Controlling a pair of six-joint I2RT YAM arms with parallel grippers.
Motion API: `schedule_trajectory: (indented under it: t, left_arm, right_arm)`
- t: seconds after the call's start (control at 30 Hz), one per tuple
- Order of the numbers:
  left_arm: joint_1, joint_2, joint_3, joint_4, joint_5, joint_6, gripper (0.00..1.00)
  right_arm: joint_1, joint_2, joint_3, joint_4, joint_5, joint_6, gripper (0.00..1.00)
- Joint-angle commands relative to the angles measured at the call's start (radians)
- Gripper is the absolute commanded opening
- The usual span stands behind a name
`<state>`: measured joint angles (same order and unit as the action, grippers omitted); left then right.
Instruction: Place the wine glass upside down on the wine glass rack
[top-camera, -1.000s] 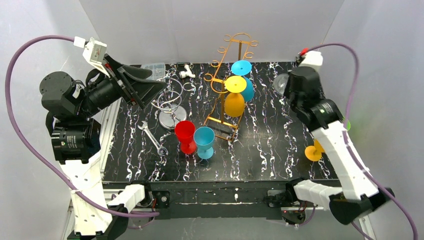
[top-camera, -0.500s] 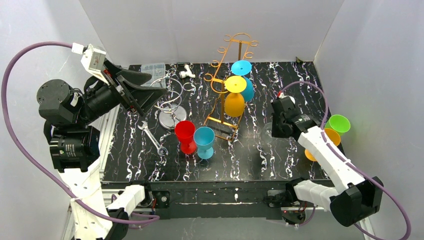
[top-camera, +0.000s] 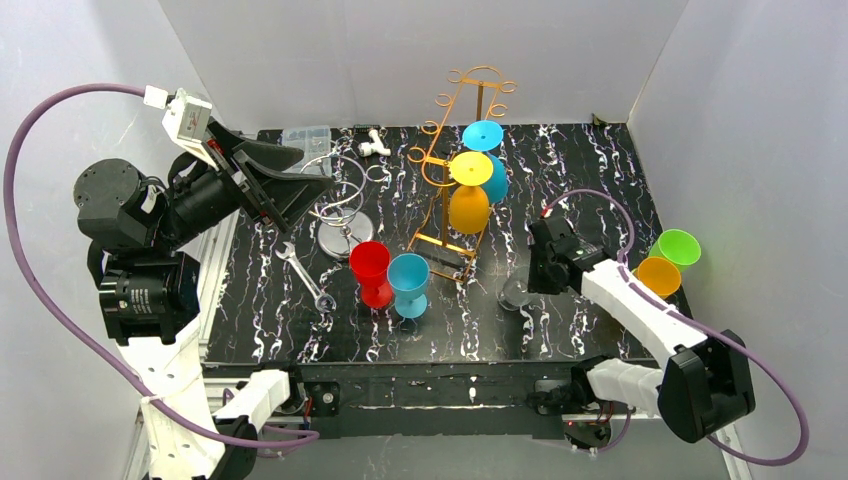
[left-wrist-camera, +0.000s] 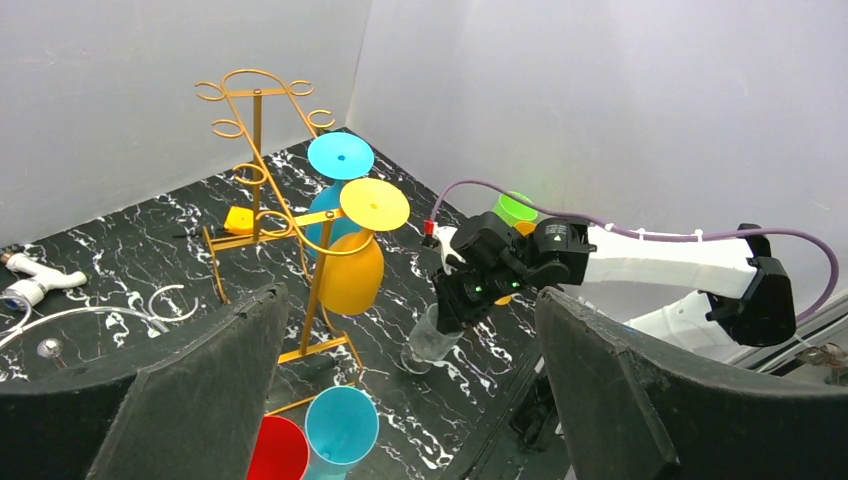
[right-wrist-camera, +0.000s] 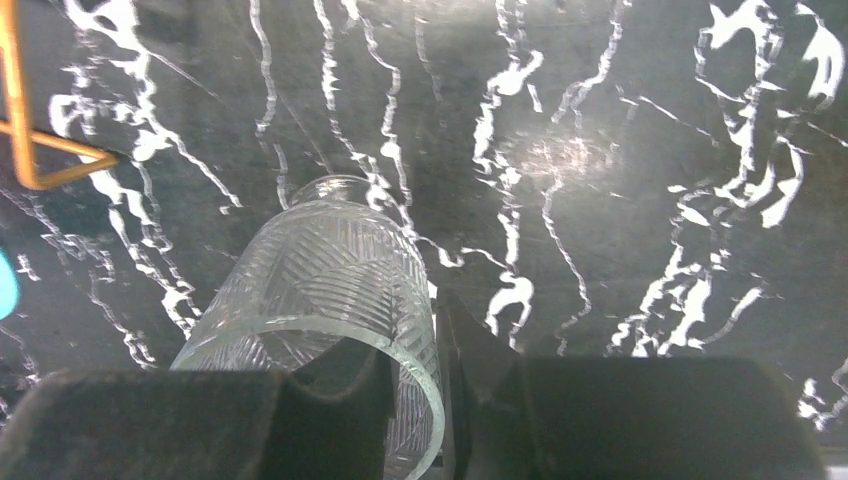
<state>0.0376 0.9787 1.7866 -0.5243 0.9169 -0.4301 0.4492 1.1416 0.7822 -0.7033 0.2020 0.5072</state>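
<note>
The right fingers (right-wrist-camera: 412, 345) hold the clear glass (right-wrist-camera: 325, 285) by its rim: one finger is inside the mouth, the other is outside, and the glass wall is pinched between them. This glass has a cut pattern and it is tilted, with the mouth toward the wrist and the bottom toward the bench (top-camera: 560, 180). Whether the bottom touches the bench, I cannot tell. The glass is to the right of the gold wire rack (top-camera: 480, 100), near it but apart, a little closer to the arm bases than the rack foot.

On the rack hang a yellow glass (top-camera: 468, 205) and a blue glass (top-camera: 495, 178), both upside down. A red cup (top-camera: 370, 265) and a light blue cup (top-camera: 408, 275) stand just in front of the rack, touching each other.

The left fingers (top-camera: 300, 172) are spread wide and hold nothing; they are in the air, well to the left of the rack.
</note>
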Motion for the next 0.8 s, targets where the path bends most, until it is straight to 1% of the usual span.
schedule_trajectory:
  t: [0.0, 0.13, 0.17, 0.2, 0.23, 0.27, 0.3, 0.43, 0.53, 0.7, 0.77]
  left_arm:
    - [0.006, -0.006, 0.009, 0.01, 0.014, 0.0, 0.94]
    - [0.005, -0.006, 0.007, 0.01, 0.014, -0.002, 0.94]
    - [0.005, -0.006, 0.006, 0.01, 0.014, -0.005, 0.94]
    - [0.005, -0.006, 0.004, 0.01, 0.016, -0.005, 0.94]
    - [0.005, -0.008, 0.001, 0.011, 0.015, -0.006, 0.94]
    - [0.005, -0.011, -0.002, 0.01, 0.015, -0.003, 0.94]
    - [0.005, -0.014, -0.006, 0.011, 0.015, 0.0, 0.94]
    - [0.005, -0.025, -0.02, 0.01, 0.013, 0.011, 0.94]
    - [0.005, -0.03, -0.026, 0.012, 0.013, 0.011, 0.94]
    - [0.005, -0.041, -0.045, 0.024, 0.011, 0.012, 0.95]
    - [0.006, -0.044, -0.05, 0.025, 0.009, 0.014, 0.95]
  right_arm:
    - [0.087, 0.035, -0.025, 0.104, -0.022, 0.055, 0.02]
    - [0.143, 0.091, -0.009, 0.107, 0.019, 0.064, 0.06]
    - [0.144, 0.099, -0.004, 0.103, 0.025, 0.062, 0.08]
    - [0.144, 0.104, 0.006, 0.096, 0.04, 0.059, 0.17]
    - [0.144, 0.106, 0.02, 0.082, 0.057, 0.054, 0.29]
    - [0.144, 0.105, 0.038, 0.065, 0.069, 0.046, 0.39]
    - [0.144, 0.101, 0.058, 0.046, 0.084, 0.037, 0.46]
    - [0.144, 0.075, 0.155, -0.007, 0.125, -0.017, 0.61]
    - [0.144, 0.094, 0.255, -0.088, 0.133, -0.048, 0.67]
    - [0.146, 0.111, 0.408, -0.185, 0.155, -0.094, 0.71]
    - [0.174, 0.119, 0.457, -0.22, 0.164, -0.099, 0.74]
